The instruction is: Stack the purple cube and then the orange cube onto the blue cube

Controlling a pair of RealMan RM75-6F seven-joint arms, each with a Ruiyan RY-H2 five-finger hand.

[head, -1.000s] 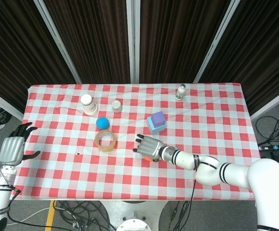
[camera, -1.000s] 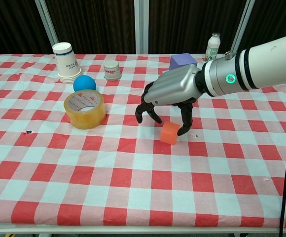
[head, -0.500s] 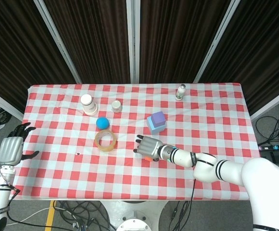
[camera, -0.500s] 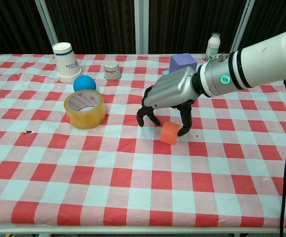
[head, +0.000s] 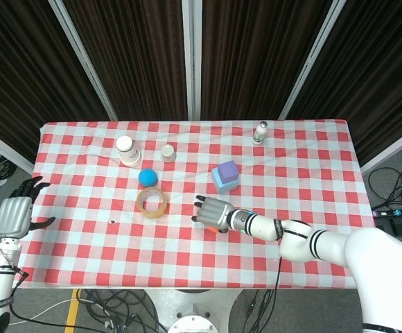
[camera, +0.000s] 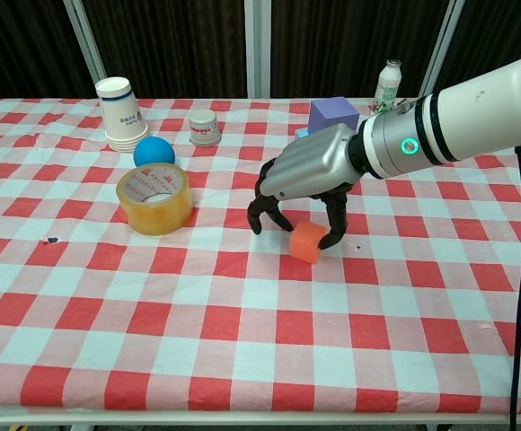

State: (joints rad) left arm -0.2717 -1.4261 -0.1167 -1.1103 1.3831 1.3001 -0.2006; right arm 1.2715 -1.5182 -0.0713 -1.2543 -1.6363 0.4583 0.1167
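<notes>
Fingers (camera: 337, 214) of the right hand (camera: 310, 175) curl down around the small orange foam cube (camera: 307, 241) at frame centre, touching it on the red-checked counter (camera: 242, 341). Purple cube (head: 226, 171) sits atop the blue cube (head: 219, 183) just above. Left hand (head: 15, 214), lower left, hangs open-fingered, empty.

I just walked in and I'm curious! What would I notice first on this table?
Probably the big silver right hand in the middle of the checked table, its dark fingers curled around a small orange cube. Just behind it, the purple cube already sits on the blue cube. To the left are a roll of yellow tape and a blue ball.
</notes>
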